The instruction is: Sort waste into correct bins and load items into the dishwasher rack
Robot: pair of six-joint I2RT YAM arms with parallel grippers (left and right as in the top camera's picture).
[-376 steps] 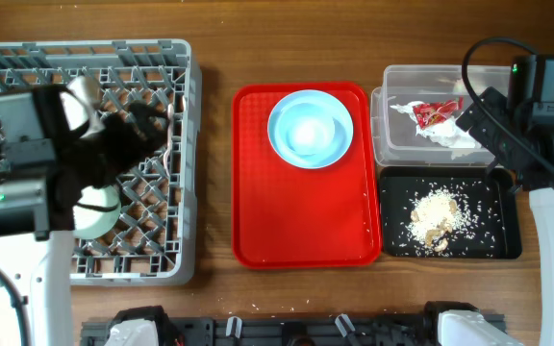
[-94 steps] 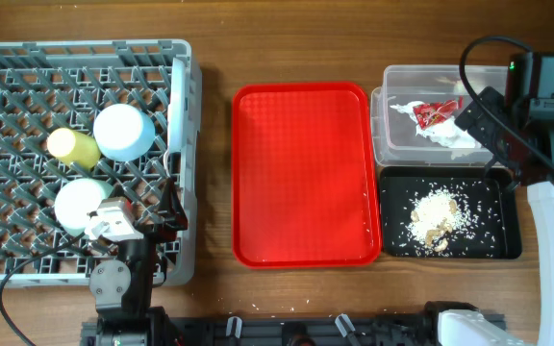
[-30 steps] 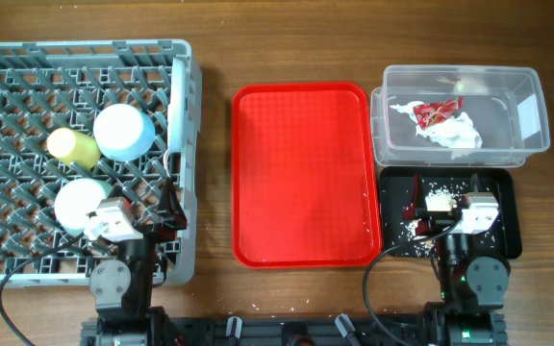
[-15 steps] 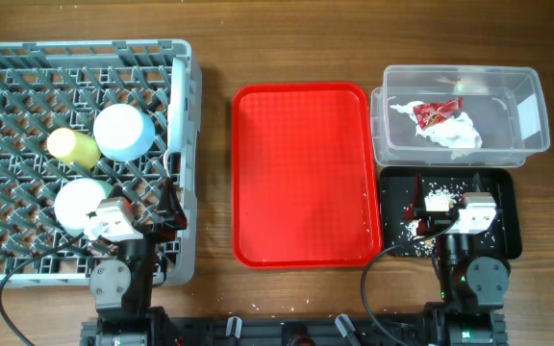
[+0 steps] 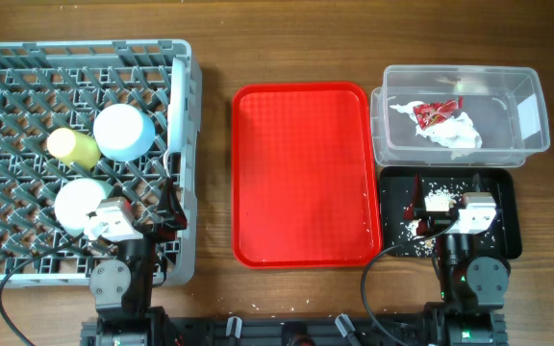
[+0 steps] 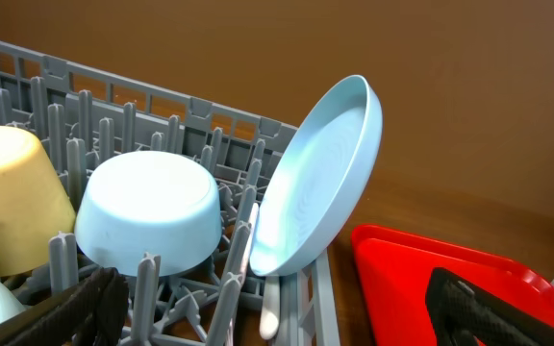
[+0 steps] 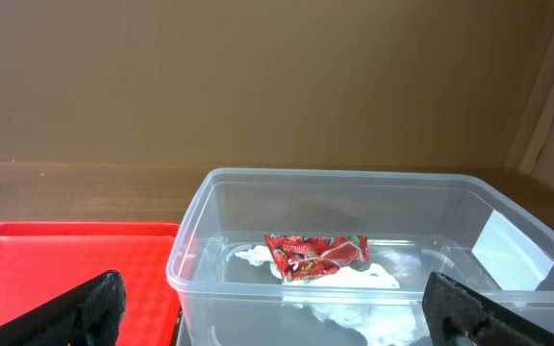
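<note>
– Jaws on the left gripper?
– Spread wide, nothing between them. It sits low over the near right part of the large square grey plastic dishwasher rack. Just ahead of the fingers, a round light-blue plate stands on edge among the pegs, tilted. Beside it is a pale blue bowl, upside down, and left of that a small yellow cup. Another pale round bowl sits nearer the arm. A white plastic utensil handle lies under the plate; fork or spoon, cannot tell.
– Right gripper?
– Jaws equally wide apart, empty. It hangs over the shallow black rectangular tray, where pale beige rice-like crumbs lie. Beyond is the clear rectangular plastic tub, holding a crumpled white paper napkin with a small red wrapper on top.
– Between the arms?
– Flat red tray, on the wooden table.
</note>
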